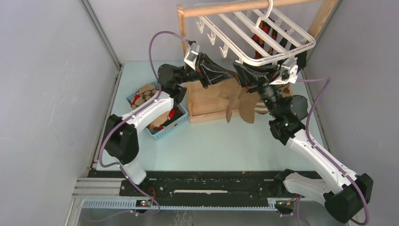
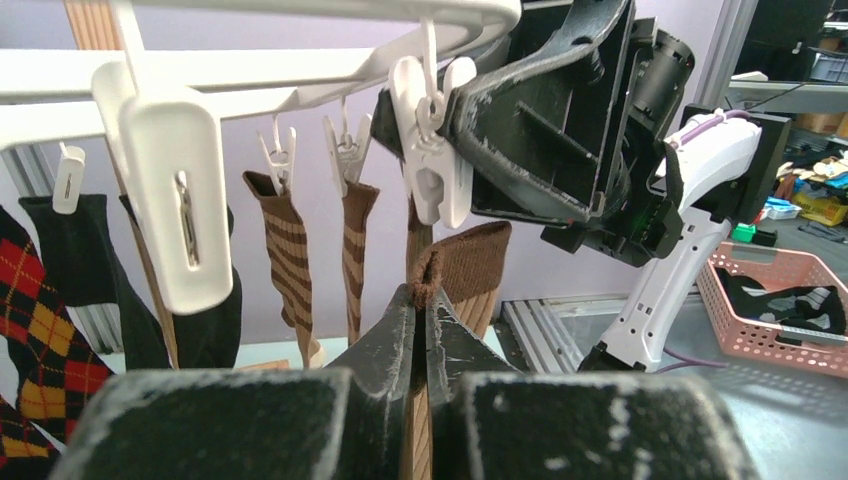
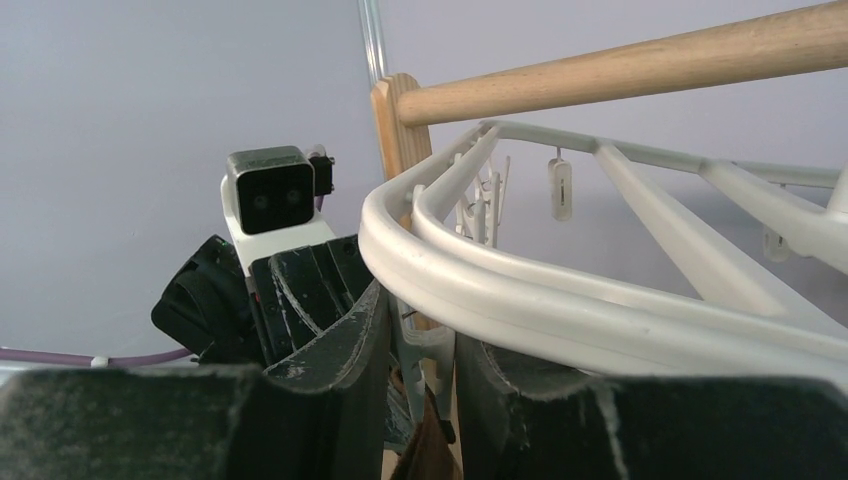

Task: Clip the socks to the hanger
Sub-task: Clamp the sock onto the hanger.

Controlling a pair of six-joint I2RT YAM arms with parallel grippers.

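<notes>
From above, the white hanger hangs by its hook from a wooden rail at the top middle of the frame, and both arms reach up under its near edge. The left hand comes in from the left and the right hand from the right, their tips close together. A brown sock droops below them in front of the wooden stand. At middle left a blue basket with more socks sits on the table. In the left wrist view, the left hand is pressed together on the cuff of the brown sock at lower centre, holding it up just under a white clip that dangles from the hanger. The right hand's black fingers flank the top of that clip. Further left, two striped socks hang from other clips, then a black sock and a red and yellow argyle sock at the left edge. In the right wrist view, the hanger's curved rim crosses the middle, and the clip stands between the right hand's fingers, which sit close against it on both sides; whether they squeeze it I cannot tell.
</notes>
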